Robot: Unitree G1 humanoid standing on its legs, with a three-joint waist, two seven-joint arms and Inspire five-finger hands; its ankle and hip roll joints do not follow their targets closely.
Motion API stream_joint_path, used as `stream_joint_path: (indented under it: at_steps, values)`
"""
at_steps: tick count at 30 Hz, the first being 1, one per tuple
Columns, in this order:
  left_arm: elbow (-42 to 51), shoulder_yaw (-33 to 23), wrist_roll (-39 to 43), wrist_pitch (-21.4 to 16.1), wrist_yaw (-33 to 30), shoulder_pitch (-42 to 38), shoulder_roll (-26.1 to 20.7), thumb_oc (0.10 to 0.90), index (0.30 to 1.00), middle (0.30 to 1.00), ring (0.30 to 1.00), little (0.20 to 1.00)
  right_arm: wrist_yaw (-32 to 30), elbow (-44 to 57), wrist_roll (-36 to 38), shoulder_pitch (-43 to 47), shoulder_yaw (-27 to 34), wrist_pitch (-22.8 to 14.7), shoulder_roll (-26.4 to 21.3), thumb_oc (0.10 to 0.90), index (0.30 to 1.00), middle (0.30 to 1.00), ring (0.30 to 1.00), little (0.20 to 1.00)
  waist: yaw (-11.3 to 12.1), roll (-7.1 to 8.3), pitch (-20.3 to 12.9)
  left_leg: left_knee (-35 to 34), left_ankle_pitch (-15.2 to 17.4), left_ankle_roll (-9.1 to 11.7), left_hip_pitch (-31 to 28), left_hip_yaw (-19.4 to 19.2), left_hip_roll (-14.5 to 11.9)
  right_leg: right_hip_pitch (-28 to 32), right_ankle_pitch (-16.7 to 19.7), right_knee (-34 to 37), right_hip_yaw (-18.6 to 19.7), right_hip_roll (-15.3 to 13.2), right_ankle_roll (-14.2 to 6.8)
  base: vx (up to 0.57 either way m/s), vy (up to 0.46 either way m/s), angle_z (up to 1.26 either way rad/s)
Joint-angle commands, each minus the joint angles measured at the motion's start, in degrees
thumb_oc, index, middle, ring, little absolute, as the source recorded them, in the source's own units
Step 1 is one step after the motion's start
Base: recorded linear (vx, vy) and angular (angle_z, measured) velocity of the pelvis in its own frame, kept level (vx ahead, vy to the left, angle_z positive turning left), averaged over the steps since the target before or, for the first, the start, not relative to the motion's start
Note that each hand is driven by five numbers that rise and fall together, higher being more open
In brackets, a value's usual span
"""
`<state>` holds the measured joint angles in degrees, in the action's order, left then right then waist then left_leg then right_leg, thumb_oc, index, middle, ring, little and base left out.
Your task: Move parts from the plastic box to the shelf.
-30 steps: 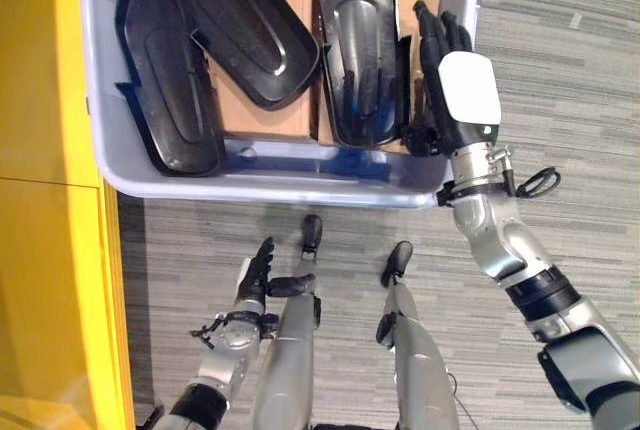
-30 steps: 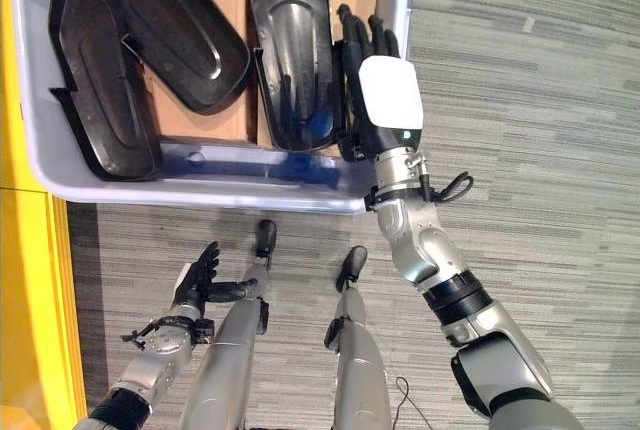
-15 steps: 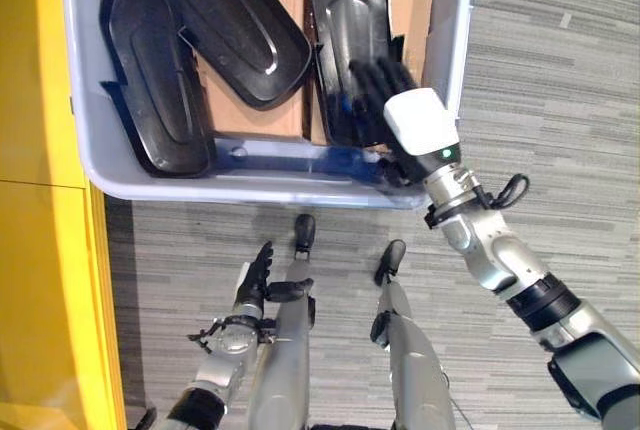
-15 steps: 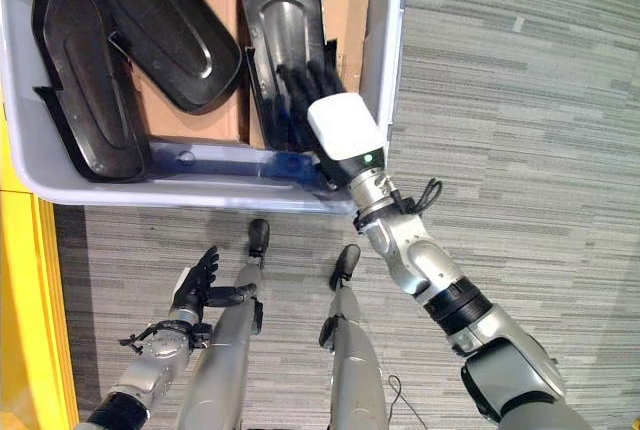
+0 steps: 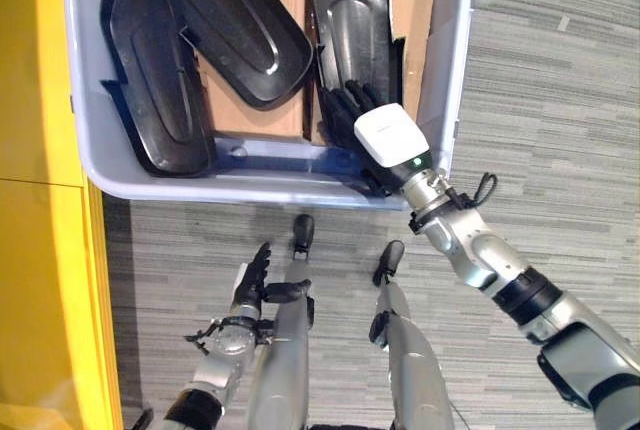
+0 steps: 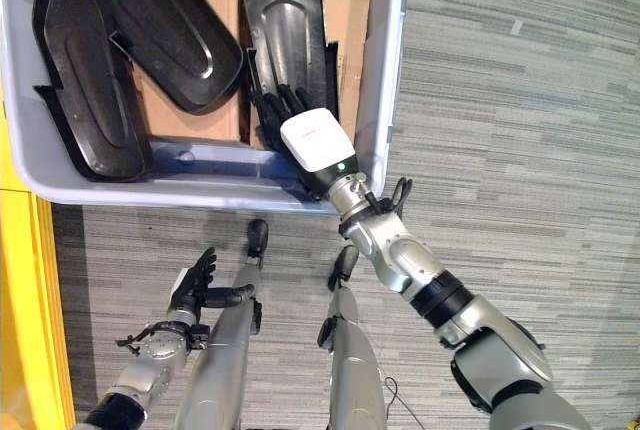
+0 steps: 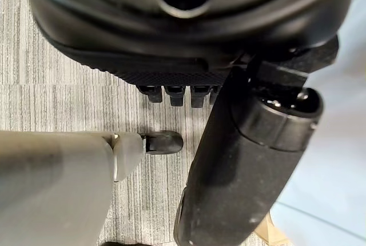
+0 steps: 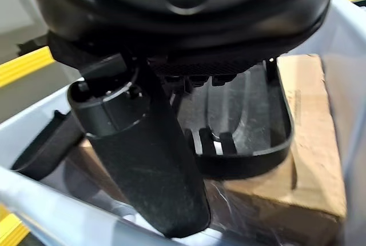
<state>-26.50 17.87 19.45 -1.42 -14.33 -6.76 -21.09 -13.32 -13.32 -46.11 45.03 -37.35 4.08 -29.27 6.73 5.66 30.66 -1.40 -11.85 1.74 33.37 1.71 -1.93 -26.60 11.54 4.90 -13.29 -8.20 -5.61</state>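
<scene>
Reaching into the plastic box [image 5: 455,70] for the rightmost part.
A second earlier the right robot hand [image 5: 372,128] had hovered at the box's right wall; it then swung left and dropped over the near rim onto the near end of the rightmost black part [image 5: 352,20], fingers straight and spread, nothing gripped yet, so I judged the pickup about to begin. That part lay in the box on a cardboard carton [image 5: 412,10], its long axis running near to far, narrow end far. The left robot hand [image 5: 256,272] hung beside the left leg, fingers relaxed, empty.
</scene>
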Motion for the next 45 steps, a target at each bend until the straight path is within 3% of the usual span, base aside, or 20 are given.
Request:
stream_joint_path:
  at_steps: [1, 15, 23, 29, 37, 39, 40, 45]
  values:
    - [1.8, -0.8, -0.7, -2.0, -0.3, 5.4, -0.3, 0.900, 1.000, 1.000, 1.000, 1.000, -3.1, 0.6, -1.0, 2.1, -0.9, -1.2, 0.6, 0.900, 1.000, 1.000, 1.000, 1.000, 1.2, 0.72, -0.9, 3.4, 6.8, -1.7, -2.3, -0.3, 1.5, 3.8, 0.3, -2.2, 0.4, -1.4, -1.5, 0.00, 0.000, 0.00]
    - [1.2, 0.1, 0.3, -3.0, -0.9, 4.2, 0.1, 0.900, 1.000, 1.000, 1.000, 1.000, -7.8, -13.2, -0.3, 4.7, 2.1, 3.3, 4.3, 0.900, 1.000, 1.000, 1.000, 1.000, 1.5, -0.69, -0.9, 3.6, 6.6, -1.8, -0.9, -0.2, 1.9, 2.1, 0.5, -2.5, 0.5, -1.4, -1.4, 0.00, 0.000, 0.00]
    - [1.3, 1.8, 1.4, -3.8, -0.6, 3.8, 0.2, 0.900, 1.000, 1.000, 1.000, 1.000, -7.1, -26.0, 0.6, 7.1, -1.0, 3.8, 8.8, 0.900, 1.000, 1.000, 1.000, 1.000, 2.3, -1.84, -0.9, 4.0, 6.6, -1.9, 0.5, -0.1, 2.4, 1.1, 0.5, -2.6, 0.4, -1.6, -1.3, 0.00, 0.000, 0.00]
    - [0.9, 3.1, 2.1, -4.4, -0.3, 3.6, 0.5, 0.900, 1.000, 1.000, 1.000, 1.000, -6.0, -37.2, -0.5, 8.1, -4.3, 3.7, 13.2, 0.900, 1.000, 1.000, 1.000, 1.000, 3.4, -3.50, -0.9, 4.9, 6.9, -1.9, 2.2, 0.3, 2.7, -0.1, 0.4, -2.9, 0.1, -1.7, -1.3, 0.00, 0.005, -0.01]
    - [0.0, 4.9, 2.5, -4.6, -0.3, 2.5, 1.4, 0.900, 1.000, 1.000, 1.000, 1.000, -5.9, -44.9, -1.5, 7.6, -5.6, 4.4, 16.3, 0.900, 1.000, 1.000, 1.000, 1.000, 4.3, -4.41, -0.9, 5.5, 7.0, -2.1, 3.4, 0.4, 3.2, -0.9, 0.3, -3.1, -0.1, -1.8, -1.3, 0.00, 0.003, 0.00]
    - [-0.2, 5.6, 2.5, -4.5, -0.1, 1.9, 1.7, 0.900, 1.000, 1.000, 1.000, 1.000, -4.9, -48.6, -1.7, 7.0, -6.0, 4.6, 17.3, 0.478, 0.410, 0.410, 0.410, 0.410, 4.6, -4.82, -0.9, 5.6, 7.0, -2.1, 3.5, 0.4, 3.3, -1.0, 0.4, -3.1, -0.2, -1.9, -1.3, 0.00, 0.018, 0.01]
    - [-1.1, 6.6, 2.4, -4.5, 0.9, 1.1, 2.2, 0.900, 1.000, 1.000, 1.000, 1.000, -3.7, -54.5, -1.7, 6.2, -5.8, 4.8, 18.7, 0.400, 0.300, 0.300, 0.300, 0.300, 5.3, -5.78, -0.9, 5.9, 7.1, -2.1, 3.3, 0.5, 3.6, -0.5, 0.3, -3.0, -0.3, -2.1, -1.4, 0.00, 0.000, 0.00]
    - [-1.0, 6.9, 2.2, -4.5, 1.6, 0.9, 2.3, 0.900, 1.000, 1.000, 1.000, 1.000, -4.1, -57.4, 0.7, 3.3, -3.2, 4.8, 18.4, 0.400, 0.300, 0.300, 0.300, 0.300, 5.9, -6.77, -0.9, 5.7, 7.0, -2.3, 2.4, 0.5, 4.0, 0.5, 0.2, -2.9, -0.6, -2.4, -1.5, 0.00, 0.028, 0.03]
